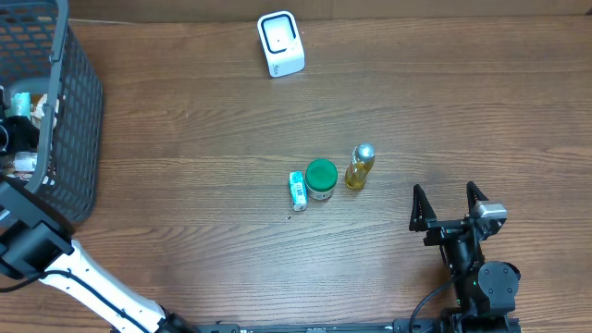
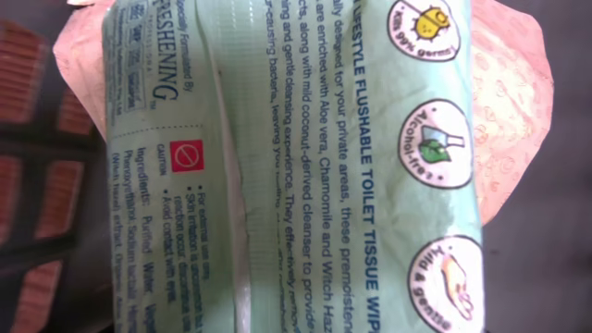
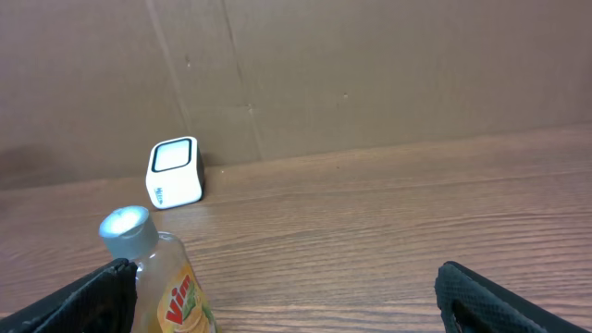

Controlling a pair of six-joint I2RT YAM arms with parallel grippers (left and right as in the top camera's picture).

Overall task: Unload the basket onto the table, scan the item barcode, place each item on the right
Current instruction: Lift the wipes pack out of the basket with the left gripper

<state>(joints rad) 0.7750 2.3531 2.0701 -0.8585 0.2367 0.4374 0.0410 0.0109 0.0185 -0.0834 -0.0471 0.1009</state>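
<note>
Print covers the pale green soft plastic wipes packet (image 2: 314, 166) that fills the left wrist view, with blue wording about flushable toilet tissue wipes, round icons and a small red caution square. Behind the packet lie a peach-pink patterned wrapper (image 2: 527, 111) and the dark mesh of the black plastic basket (image 1: 79, 120). The basket stands at the table's edge, well to the left of the white cube-shaped barcode scanner (image 1: 280, 43). The left arm (image 1: 37, 245) reaches towards the basket from the robot's side. The left gripper is hidden there and its fingers do not show in its own camera, so I cannot tell how its jaws stand or whether they hold the packet.

On the brown wooden table (image 1: 185, 139), nearer the robot than the scanner, three things stand in a close row. They are a small teal and white tube (image 1: 297, 190), a round jar with a green lid (image 1: 321, 178) and an upright yellow bottle with a silver cap (image 1: 360, 166).

The right gripper (image 1: 444, 191) sits nearer the robot than the scanner and to its right, well apart from it. Its jaws are spread wide and hold nothing. In its own view the bottle is just beside its left finger, with the scanner beyond against the brown board wall.
</note>
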